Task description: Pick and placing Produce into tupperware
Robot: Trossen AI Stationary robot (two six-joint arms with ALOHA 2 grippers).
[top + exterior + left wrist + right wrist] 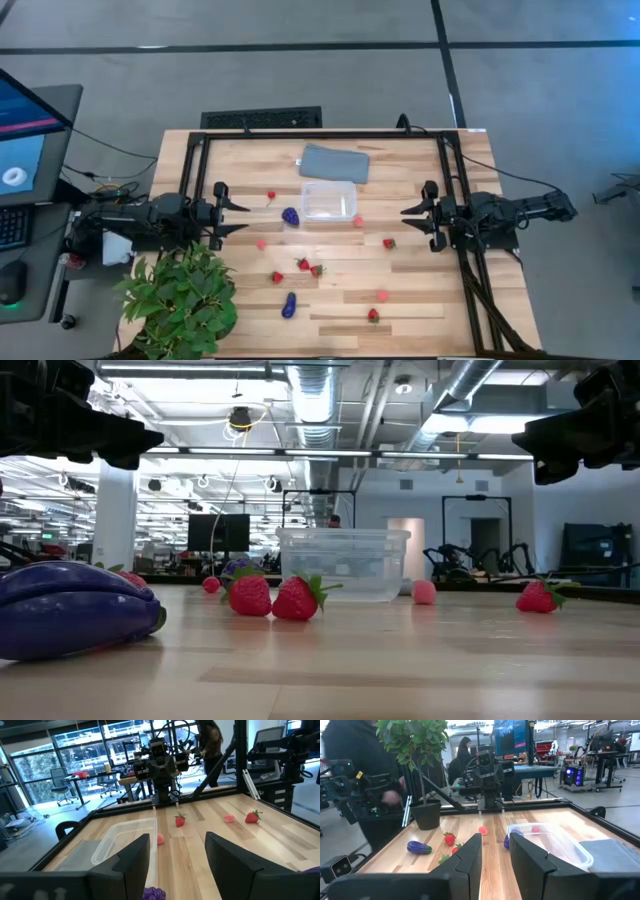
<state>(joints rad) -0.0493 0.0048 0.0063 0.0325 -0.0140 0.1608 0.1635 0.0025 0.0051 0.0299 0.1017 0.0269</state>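
The left gripper (240,210) hovers at the left edge of the table (420,300), its 2 fingers spread apart with nothing between them. The left wrist view shows this best: the 2 dark fingers (132,857) stand well apart with bare wood between them. The right gripper (408,211) hovers at the opposite edge, facing the left one. Its fingers (470,857) are part open and hold nothing.

The tupperware (329,200) sits between the 2 grippers, nearer the right gripper's fingertips than the left's. From above it looks empty. A grey-blue pad (335,163) lies just beyond it.

The produce is scattered on the wood outside the box. A dark purple piece (290,215) lies just beside the tupperware on the side facing the left fingertips; in the left wrist view it shows only as a purple edge (154,893) close under the fingers. A pinkish bit (358,221) touches or nearly touches the box's corner toward the right fingertips. A strawberry (389,243) lies near the right fingertips. 2 strawberries (309,267) lie together farther off.

The low view alone shows the long purple piece (75,608) close up. The high and right wrist views show it (289,305) lying well away from both grippers, near the leafy plant (180,300). The right wrist view shows a person (367,775) standing beyond the table.
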